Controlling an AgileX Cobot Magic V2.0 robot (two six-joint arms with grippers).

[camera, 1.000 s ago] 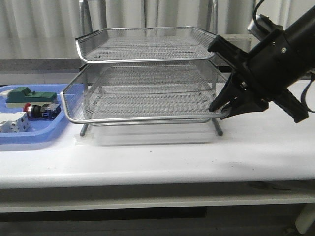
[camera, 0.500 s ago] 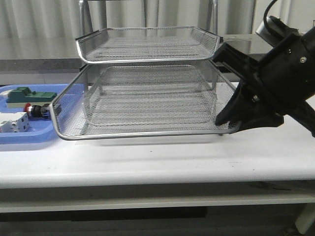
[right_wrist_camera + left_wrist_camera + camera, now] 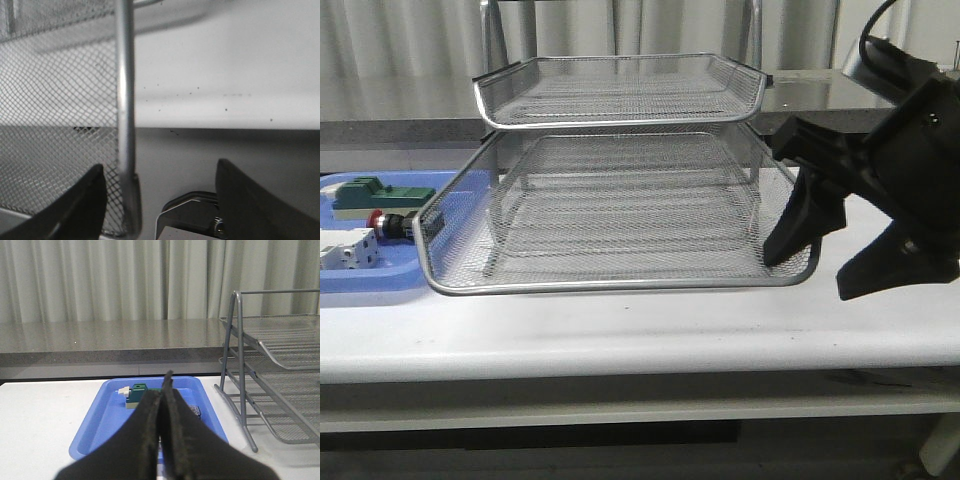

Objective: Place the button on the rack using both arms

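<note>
The silver wire-mesh rack stands mid-table, one tier slid out toward the table's front. My right gripper is open at that tier's front right corner, one finger inside the mesh and one outside. In the right wrist view the tier's rim wire runs between the spread fingers of the right gripper. The red-capped button lies in the blue tray, partly behind the tier's left corner. My left gripper is shut and empty, short of the tray's near end.
The flat blue tray at the far left also holds a green block and a white block. In the left wrist view the blue tray lies beside the rack's frame. A grey counter and curtains stand behind the table.
The tier has slid out toward the table's front edge with my right gripper at its corner. The right gripper has opened wide. The tier's left corner now covers part of the button.
</note>
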